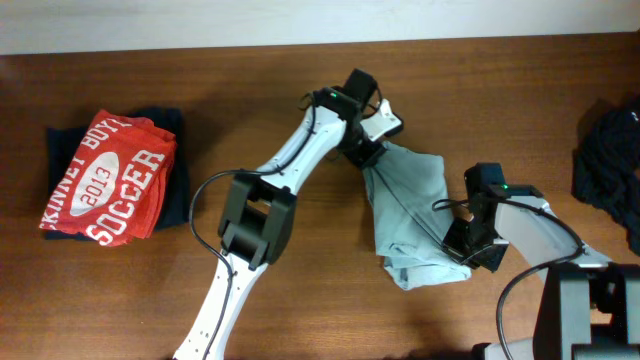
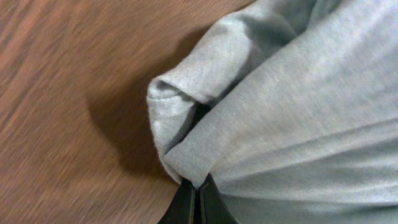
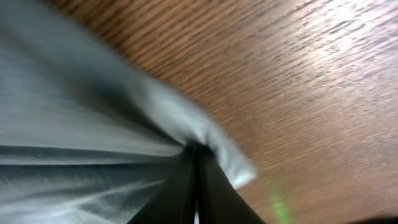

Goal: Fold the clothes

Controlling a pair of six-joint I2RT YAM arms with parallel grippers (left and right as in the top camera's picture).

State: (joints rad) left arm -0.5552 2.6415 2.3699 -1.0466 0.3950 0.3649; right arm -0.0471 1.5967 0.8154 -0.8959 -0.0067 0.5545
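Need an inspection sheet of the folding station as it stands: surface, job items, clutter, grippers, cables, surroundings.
Surface: wooden table, bare wood around the clothes.
Job's things: grey garment partly folded at centre, stretched between both grippers; red shirt folded at left, on top of a dark folded garment; dark pile unfolded at the right edge.
Clutter: nothing seen.
Grippers: left gripper shut on a rolled edge of the grey garment; right gripper shut on another edge.
Cables: black cable loops beside the left arm; another by the right arm.
Surroundings: white strip beyond the far table edge.
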